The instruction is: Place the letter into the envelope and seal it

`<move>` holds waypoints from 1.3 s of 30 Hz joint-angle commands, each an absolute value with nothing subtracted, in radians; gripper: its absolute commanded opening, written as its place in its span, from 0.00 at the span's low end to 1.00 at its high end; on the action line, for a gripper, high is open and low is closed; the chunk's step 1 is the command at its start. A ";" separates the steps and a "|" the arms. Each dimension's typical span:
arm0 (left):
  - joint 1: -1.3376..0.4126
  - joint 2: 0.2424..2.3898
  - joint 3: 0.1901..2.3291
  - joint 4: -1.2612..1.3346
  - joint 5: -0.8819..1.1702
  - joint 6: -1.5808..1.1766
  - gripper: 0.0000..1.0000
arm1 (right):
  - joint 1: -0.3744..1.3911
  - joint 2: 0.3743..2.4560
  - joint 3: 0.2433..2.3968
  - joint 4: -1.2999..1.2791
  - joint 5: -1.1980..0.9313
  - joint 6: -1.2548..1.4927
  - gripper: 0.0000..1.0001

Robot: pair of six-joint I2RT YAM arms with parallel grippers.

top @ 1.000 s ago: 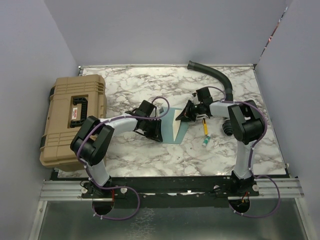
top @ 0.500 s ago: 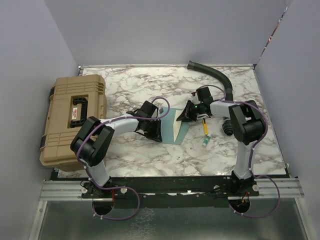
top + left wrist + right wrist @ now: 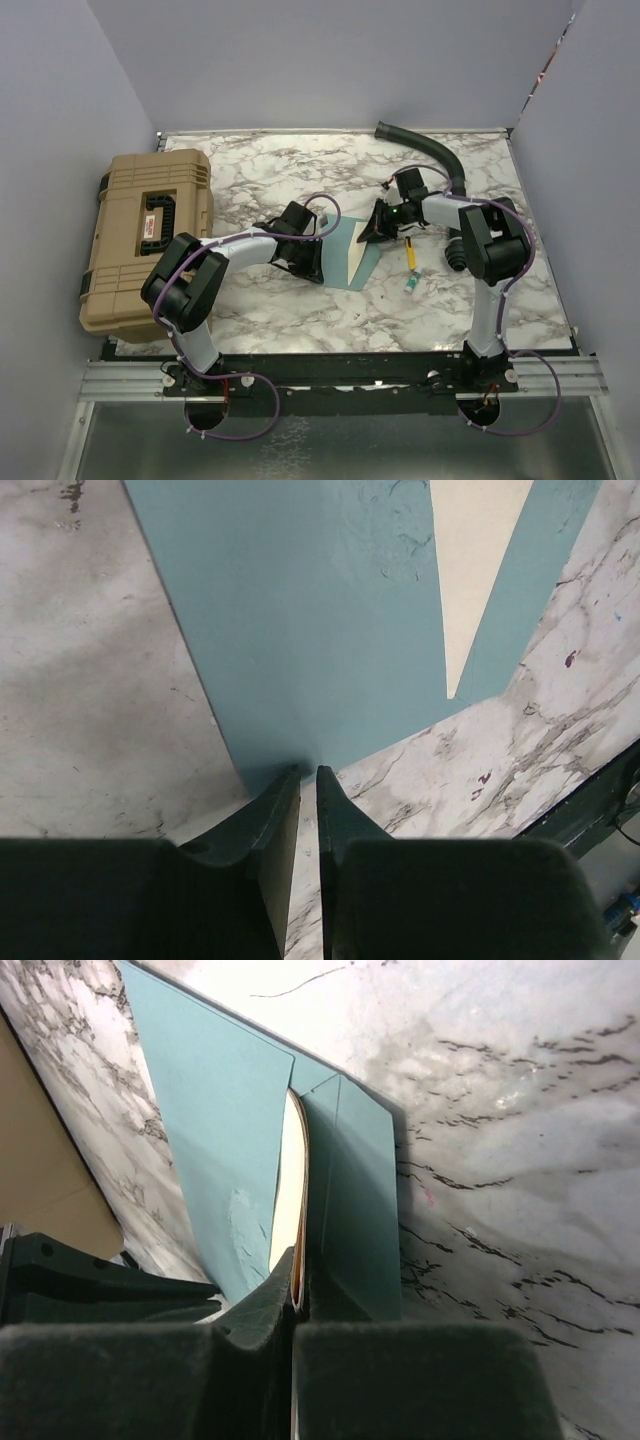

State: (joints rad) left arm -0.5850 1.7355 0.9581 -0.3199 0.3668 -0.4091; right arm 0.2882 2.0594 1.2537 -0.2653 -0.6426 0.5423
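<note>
Teal envelope [image 3: 300, 610] lies flat on the marble table [image 3: 300, 310]. Our right gripper [image 3: 297, 1290] is clamped on the letter [image 3: 290, 1190], which sits partly inside the pocket. Our left gripper [image 3: 308, 772] has its 2 fingers [image 3: 270, 820] nearly together at the envelope's corner; we cannot tell whether they pinch it.

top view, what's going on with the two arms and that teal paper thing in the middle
The left gripper is at a corner of the teal envelope. The right gripper is shut on the tan letter, whose edge sits between the envelope's panels. The letter is only partly in, and nothing is sealed yet.
</note>
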 commanded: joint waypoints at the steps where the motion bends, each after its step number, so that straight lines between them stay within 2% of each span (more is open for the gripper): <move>1: -0.573 1.801 0.927 -0.419 0.232 -0.331 0.17 | 0.273 2.091 1.267 -0.261 -0.715 0.499 0.00; 2: -0.572 1.804 0.930 -0.411 0.243 -0.337 0.17 | 0.274 2.082 1.250 -0.235 -0.731 0.518 0.03; 4: -0.572 1.809 0.935 -0.397 0.261 -0.357 0.17 | 0.277 2.059 1.204 -0.174 -0.757 0.569 0.17; 10: -0.572 1.816 0.938 -0.351 0.267 -0.433 0.16 | 0.312 1.969 1.021 0.022 -0.735 0.729 0.42; 14: -0.572 1.817 0.935 -0.348 0.231 -0.470 0.13 | 0.317 1.889 0.894 0.176 -0.678 0.837 0.47; 17: -0.571 1.815 0.930 -0.341 0.208 -0.493 0.11 | 0.321 1.861 0.845 0.246 -0.677 0.893 0.46; 23: -0.572 1.807 0.918 -0.301 0.213 -0.540 0.09 | 0.368 1.868 0.805 0.275 -0.687 0.928 0.33; 28: -0.572 1.794 0.902 -0.280 0.224 -0.551 0.10 | 0.406 1.886 0.773 0.305 -0.710 0.946 0.29; 29: -0.572 1.791 0.899 -0.280 0.224 -0.550 0.10 | 0.409 1.888 0.772 0.297 -0.716 0.941 0.26; 33: -0.569 1.783 0.894 -0.297 0.205 -0.515 0.13 | 0.408 1.879 0.813 0.157 -0.697 0.840 0.01; 39: -0.560 1.788 0.897 -0.377 0.150 -0.438 0.17 | 0.381 1.898 0.895 -0.034 -0.716 0.657 0.02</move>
